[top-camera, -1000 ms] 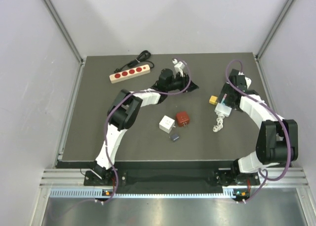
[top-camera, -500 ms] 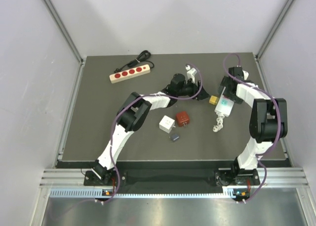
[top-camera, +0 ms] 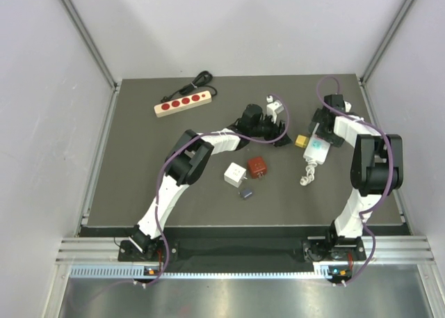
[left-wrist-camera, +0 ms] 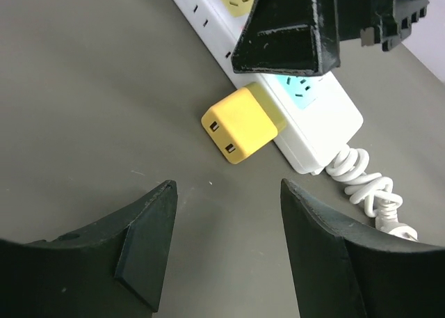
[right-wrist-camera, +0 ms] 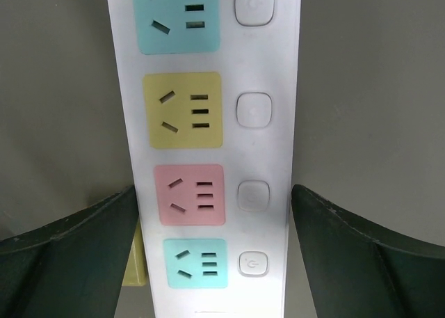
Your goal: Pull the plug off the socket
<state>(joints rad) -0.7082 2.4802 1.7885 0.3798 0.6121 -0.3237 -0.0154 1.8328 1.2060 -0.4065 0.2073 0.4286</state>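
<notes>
Yellow plug (left-wrist-camera: 240, 126) rests against the white power strip's (right-wrist-camera: 271, 158) side, middle of the left wrist view. Left gripper (left-wrist-camera: 227, 193) gapes wide just below it. Right gripper (right-wrist-camera: 213, 196) straddles the strip, wide too.

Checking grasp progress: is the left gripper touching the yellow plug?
Apart: left wrist view shows bare table between left gripper and yellow plug.

The left gripper (top-camera: 283, 138) now reaches further right, stopping just beside the yellow plug (top-camera: 300, 141). The right arm is folded in tighter than before, above the power strip (top-camera: 313, 151).
</notes>
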